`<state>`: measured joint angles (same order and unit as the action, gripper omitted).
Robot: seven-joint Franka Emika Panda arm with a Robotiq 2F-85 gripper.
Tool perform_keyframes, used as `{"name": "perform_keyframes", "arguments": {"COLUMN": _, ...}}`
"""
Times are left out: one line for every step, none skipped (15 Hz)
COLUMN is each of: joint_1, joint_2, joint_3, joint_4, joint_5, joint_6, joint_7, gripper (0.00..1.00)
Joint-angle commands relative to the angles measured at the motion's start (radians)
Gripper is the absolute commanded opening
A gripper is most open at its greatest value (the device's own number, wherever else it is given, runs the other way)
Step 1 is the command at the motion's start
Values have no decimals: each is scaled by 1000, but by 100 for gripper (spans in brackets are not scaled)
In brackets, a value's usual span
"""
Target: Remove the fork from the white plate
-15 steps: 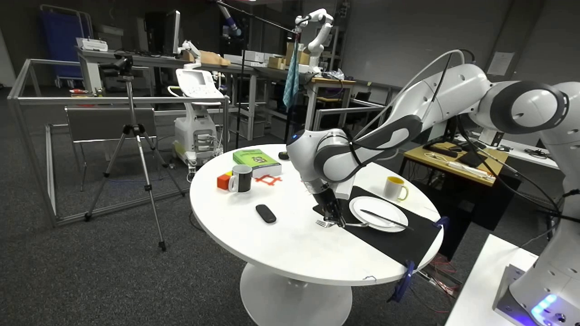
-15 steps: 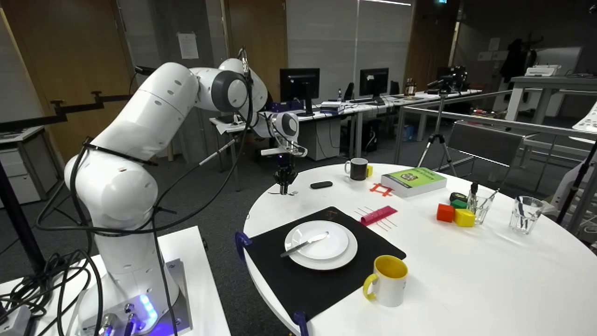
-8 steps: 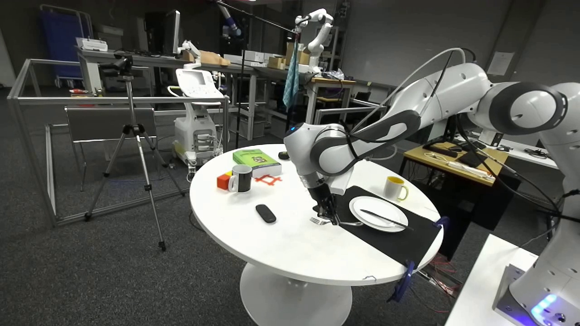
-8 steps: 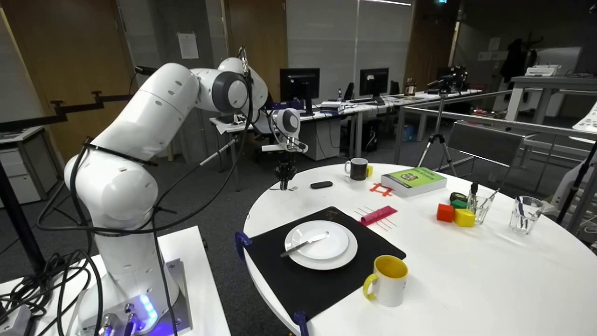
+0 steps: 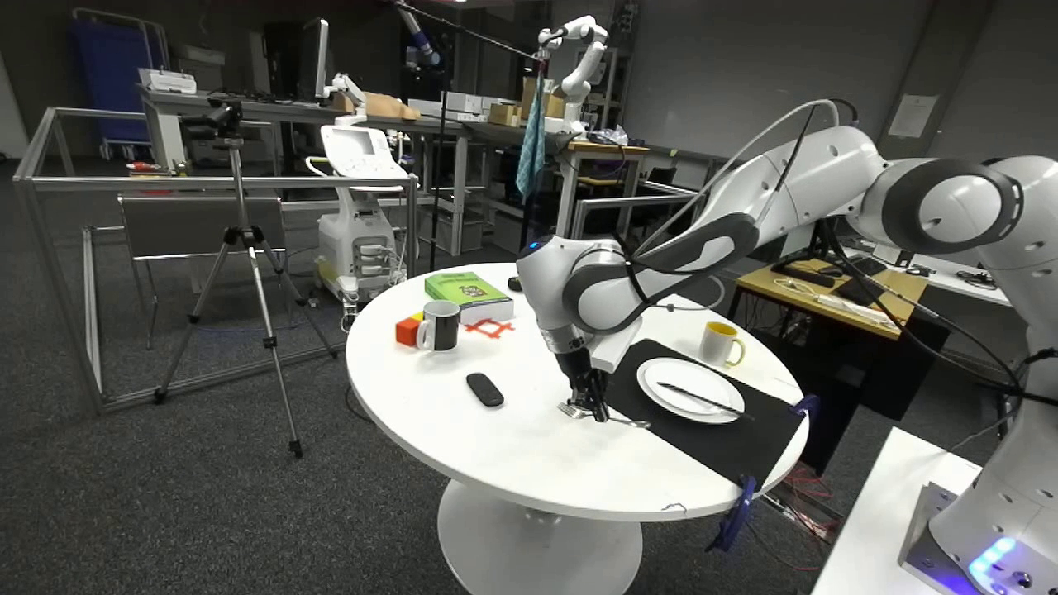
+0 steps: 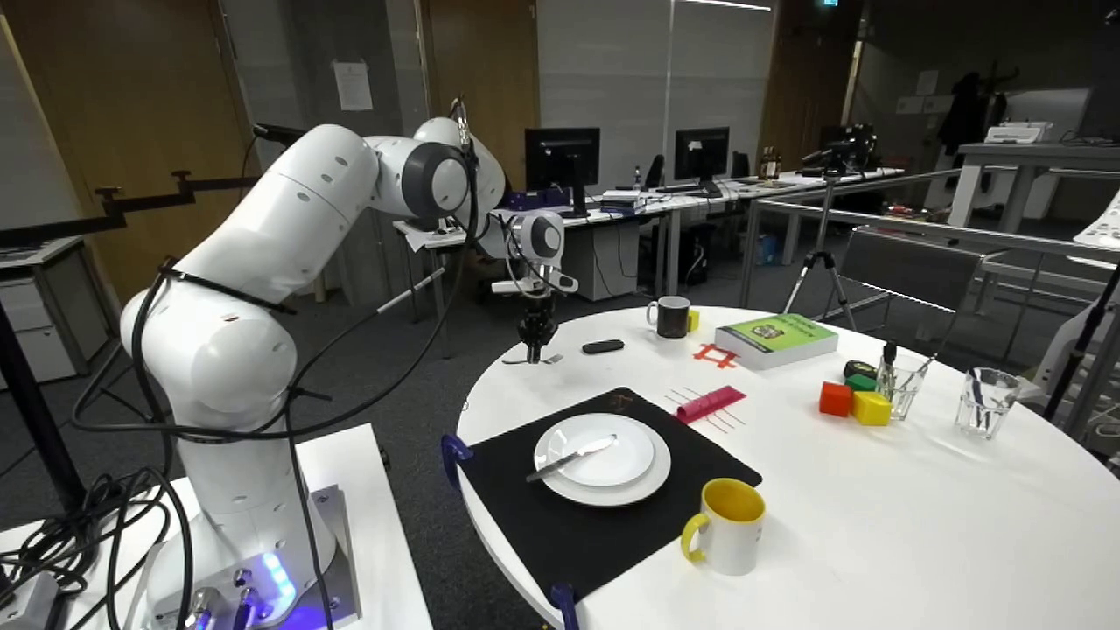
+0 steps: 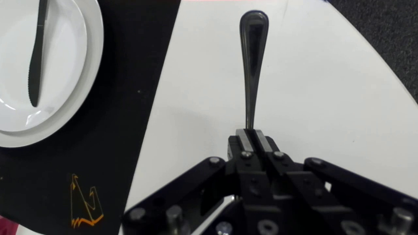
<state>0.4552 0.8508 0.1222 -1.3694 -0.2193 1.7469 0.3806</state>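
In the wrist view, the pincer [image 7: 249, 131] is clenched on the fork [image 7: 251, 71], whose handle [image 7: 254, 32] runs out ahead, apart from the white plate [image 7: 65, 62]. In an exterior view, handle and tines [image 5: 570, 411] show on opposite sides of the pincer. In an exterior view, the fork is over the worktop [image 6: 919, 507], beyond the mat [image 6: 551, 534], contact unclear.
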Motion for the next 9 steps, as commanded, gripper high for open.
{"name": "perform_keyframes", "arguments": {"joint_1": 11, "joint_2": 7, "joint_3": -13, "joint_4": 7, "joint_5": 8, "joint_6": 10, "joint_7": 8, "gripper": 6}}
{"name": "perform_keyframes", "arguments": {"joint_1": 12, "joint_2": 8, "joint_3": -14, "joint_4": 7, "joint_5": 8, "joint_6": 16, "joint_7": 13, "gripper": 6}}
{"name": "perform_keyframes", "arguments": {"joint_1": 12, "joint_2": 8, "joint_3": -14, "joint_4": 7, "joint_5": 8, "joint_6": 18, "joint_7": 14, "gripper": 6}}
{"name": "perform_keyframes", "arguments": {"joint_1": 12, "joint_2": 8, "joint_3": -15, "joint_4": 7, "joint_5": 8, "joint_6": 18, "joint_7": 14, "gripper": 6}}
{"name": "perform_keyframes", "arguments": {"joint_1": 12, "joint_2": 8, "joint_3": -15, "joint_4": 7, "joint_5": 8, "joint_6": 18, "joint_7": 14, "gripper": 1}}
{"name": "perform_keyframes", "arguments": {"joint_1": 15, "joint_2": 12, "joint_3": -18, "joint_4": 7, "joint_5": 5, "joint_6": 26, "joint_7": 23, "gripper": 1}}
{"name": "perform_keyframes", "arguments": {"joint_1": 19, "joint_2": 17, "joint_3": -21, "joint_4": 8, "joint_5": 0, "joint_6": 31, "joint_7": 30, "gripper": 1}}
{"name": "perform_keyframes", "arguments": {"joint_1": 23, "joint_2": 26, "joint_3": -23, "joint_4": 13, "joint_5": -4, "joint_6": 33, "joint_7": 33, "gripper": 1}}
{"name": "perform_keyframes", "arguments": {"joint_1": 25, "joint_2": 32, "joint_3": -25, "joint_4": 17, "joint_5": -7, "joint_6": 33, "joint_7": 36, "gripper": 1}}
